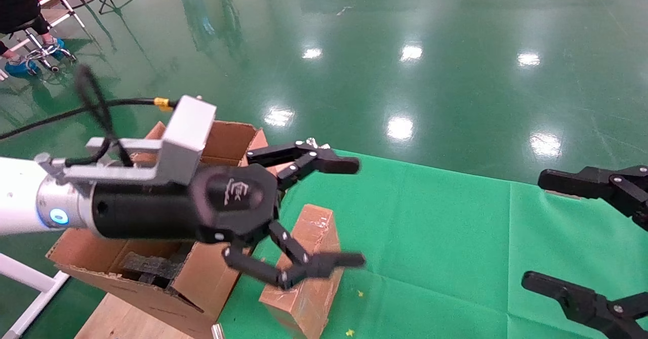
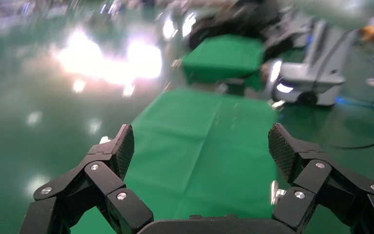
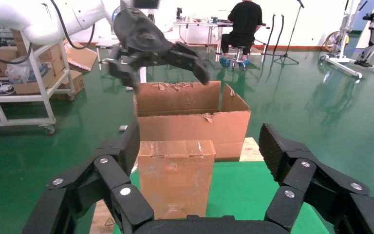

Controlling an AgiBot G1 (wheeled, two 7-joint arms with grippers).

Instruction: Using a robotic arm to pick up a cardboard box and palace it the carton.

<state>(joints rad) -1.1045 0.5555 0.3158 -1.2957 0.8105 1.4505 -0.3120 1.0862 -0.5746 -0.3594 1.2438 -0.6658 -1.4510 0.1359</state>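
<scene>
Left gripper (image 1: 354,212) spread wide, empty, above box (image 1: 306,268); carton (image 1: 202,268) at nine o'clock. Right gripper (image 1: 557,232) parked at three o'clock, spread apart.

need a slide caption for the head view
Open left gripper hovers above the taped cardboard box beside the carton; open right gripper waits aside.

There are two grippers: the left gripper (image 1: 324,212) and the right gripper (image 1: 587,238), both with fingers spread wide. There is one small cardboard box (image 1: 306,268). There is one big carton (image 1: 152,273). One green cloth (image 1: 455,238) lies under the small box. One person (image 3: 243,24) sits far back.
</scene>
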